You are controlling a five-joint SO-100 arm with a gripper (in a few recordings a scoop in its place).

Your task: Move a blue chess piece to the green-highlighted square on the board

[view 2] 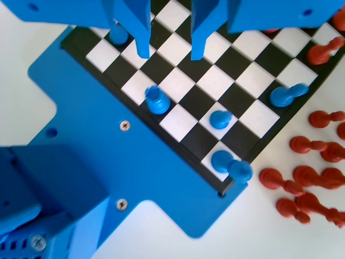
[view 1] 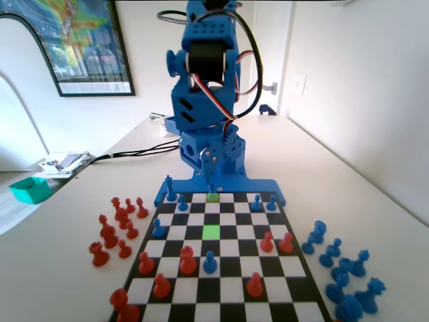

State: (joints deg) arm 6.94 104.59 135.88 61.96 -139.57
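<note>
On the board [view 1: 231,290], a small blue chess piece [view 1: 212,190] stands on the duller yellow-green square in the row nearest the arm. The green-highlighted square [view 1: 211,232] lies two rows nearer the camera and is bare. In the wrist view the same blue piece [view 2: 157,100] stands by the board's [view 2: 252,80] edge. My gripper [view 2: 170,54] hangs open above the squares just beyond it, with nothing between the jaws. One other blue piece stands in that edge row.
Captured red pieces [view 1: 114,228] lie left of the board in the fixed view, and blue ones [view 1: 342,268] on the right. Red pieces [view 1: 188,260] and a blue pawn [view 1: 210,261] stand on the near rows. A teal box [view 1: 30,189] sits far left.
</note>
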